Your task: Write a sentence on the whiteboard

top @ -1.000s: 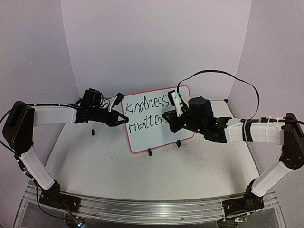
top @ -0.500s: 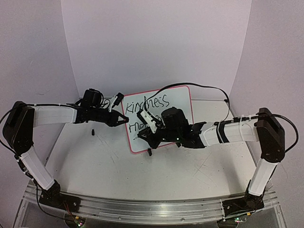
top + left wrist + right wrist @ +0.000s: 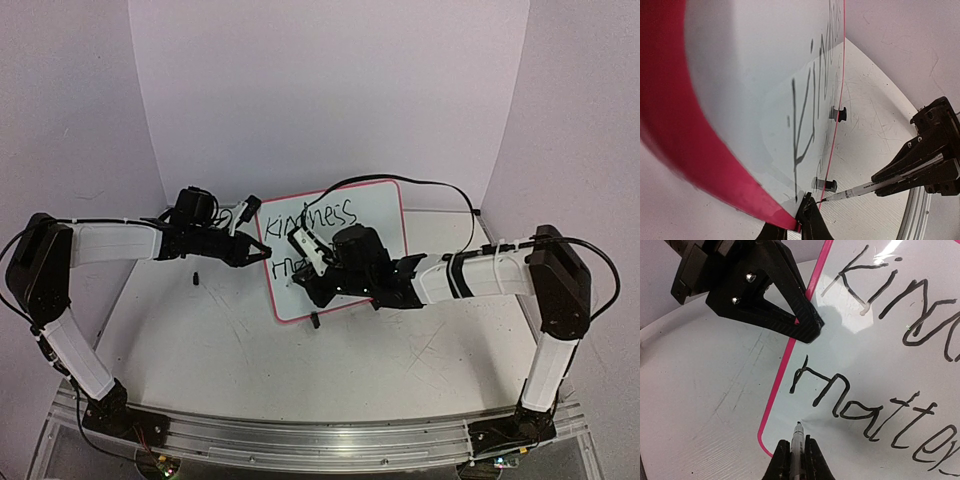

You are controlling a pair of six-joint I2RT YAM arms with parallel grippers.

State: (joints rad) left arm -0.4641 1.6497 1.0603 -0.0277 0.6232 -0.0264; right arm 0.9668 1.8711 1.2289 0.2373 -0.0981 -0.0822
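- Two arms on one job. The table [image 3: 250,350] carries the whiteboard [image 3: 380,212], which stands tilted on its clip feet [image 3: 315,320] directly ahead of both hands.
- The left gripper [image 3: 262,250] is clamped on the board's pink left rim, bracing it. Its fingertips pinch the edge in its own wrist view.
- The right gripper [image 3: 799,462] is closed tight around a marker [image 3: 798,437], which points forward out of the jaws, tip toward the board.
- The right hand is the writing hand and the nearer one to the blank area. The left hand only holds.
- The sentence [image 3: 867,410] shows "Kindness" on top and "matters" under it. There is no third line yet, so I judge the task about two-thirds done.
- Key relation: the marker tip sits just below the first letter of "matters", near the board's lower-left corner. It is at or just off the surface; I can't tell if it touches.
- The blank strip for the last word runs to the right of the tip, parallel to the lines above.
- Tight edges: the pink rim is close on the tip's left and on its near side, and the left jaws are just up-left.
- Risk: pressing hard could shift the board.
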